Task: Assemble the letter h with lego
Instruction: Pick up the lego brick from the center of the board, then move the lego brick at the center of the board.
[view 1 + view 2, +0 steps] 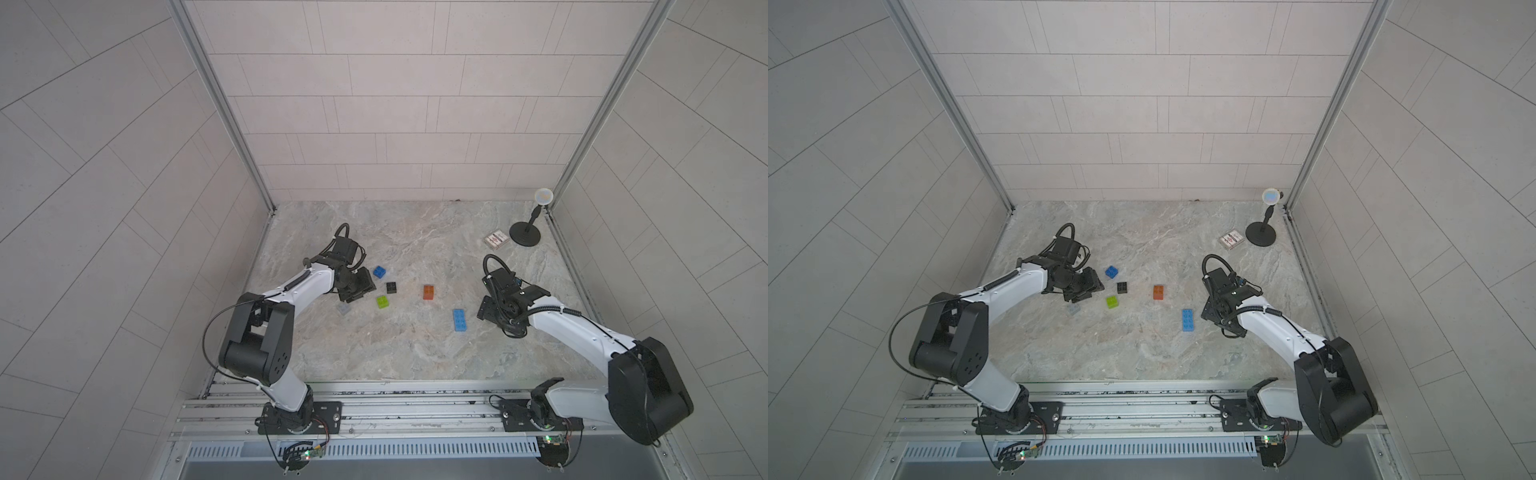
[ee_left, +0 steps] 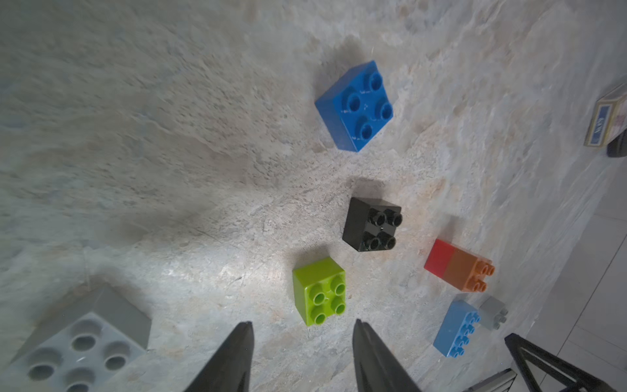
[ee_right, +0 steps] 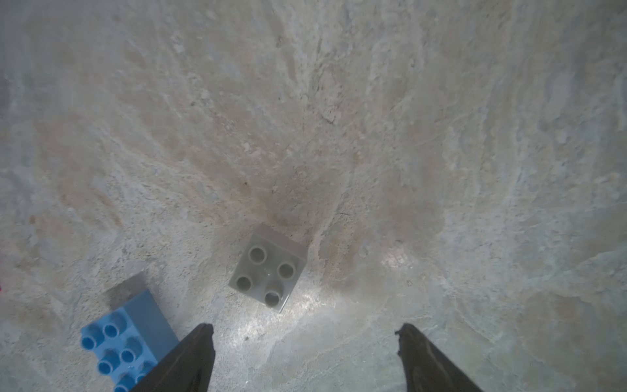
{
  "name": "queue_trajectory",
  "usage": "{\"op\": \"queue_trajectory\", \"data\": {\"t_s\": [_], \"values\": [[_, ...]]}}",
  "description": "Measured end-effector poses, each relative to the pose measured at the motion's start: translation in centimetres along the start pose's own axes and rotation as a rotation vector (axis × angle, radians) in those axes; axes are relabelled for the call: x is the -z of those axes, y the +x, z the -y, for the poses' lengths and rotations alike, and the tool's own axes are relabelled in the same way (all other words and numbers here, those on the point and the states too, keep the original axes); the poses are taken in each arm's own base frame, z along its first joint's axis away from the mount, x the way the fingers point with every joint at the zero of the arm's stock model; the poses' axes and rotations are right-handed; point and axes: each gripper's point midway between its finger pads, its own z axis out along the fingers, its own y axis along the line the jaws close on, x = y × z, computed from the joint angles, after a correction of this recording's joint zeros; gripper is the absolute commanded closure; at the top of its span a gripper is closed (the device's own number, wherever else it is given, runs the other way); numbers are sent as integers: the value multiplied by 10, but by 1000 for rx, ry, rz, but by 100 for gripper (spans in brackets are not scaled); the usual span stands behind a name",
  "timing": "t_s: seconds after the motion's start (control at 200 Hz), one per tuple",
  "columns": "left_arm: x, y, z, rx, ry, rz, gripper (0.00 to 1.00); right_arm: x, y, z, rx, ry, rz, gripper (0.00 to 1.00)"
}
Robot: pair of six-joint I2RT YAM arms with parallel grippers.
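Currently only the orange-on-red pair (image 2: pixel 458 268) is joined; other lego (image 2: pixel 371 224) loose mid-table. Left gripper (image 2: pixel 302 324) half spread, empty, lime brick (image 2: pixel 320 290) just ahead, roughly centred. Right gripper (image 3: pixel 305 325) wide apart, empty, grey brick (image 3: pixel 268 268) just ahead, roughly centred. Risks: both bricks sit skewed to the jaws, so closing could spin them out; long light blue brick (image 3: pixel 125 336) beside one right finger (image 3: pixel 190 356) may get knocked.

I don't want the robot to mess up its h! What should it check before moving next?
1. Left gripper open, empty: ok.
2. Lime green square plastic brick studs up, free of neighbours: ok.
3. Right gripper open, empty: ok.
4. Small grey square plastic brick studs up before it: ok.
5. Orange plastic brick fully pressed onto red plastic brick: cannot tell.
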Motion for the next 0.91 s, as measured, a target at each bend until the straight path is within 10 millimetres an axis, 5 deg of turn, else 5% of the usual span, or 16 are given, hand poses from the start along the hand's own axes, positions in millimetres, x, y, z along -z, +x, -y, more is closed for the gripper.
{"op": "queue_trajectory", "data": {"t_s": [0.2,0.44,0.906], "values": [[-21,16,-4,2,-20,-88,52,-21,-2,-7,-39,20,-52,22],[-35,10,-3,-4,-31,-122,53,-32,-4,-6,-49,40,-64,24],[-42,12,6,-19,9,-162,50,-17,-25,-8,83,32,-13,19]]}}
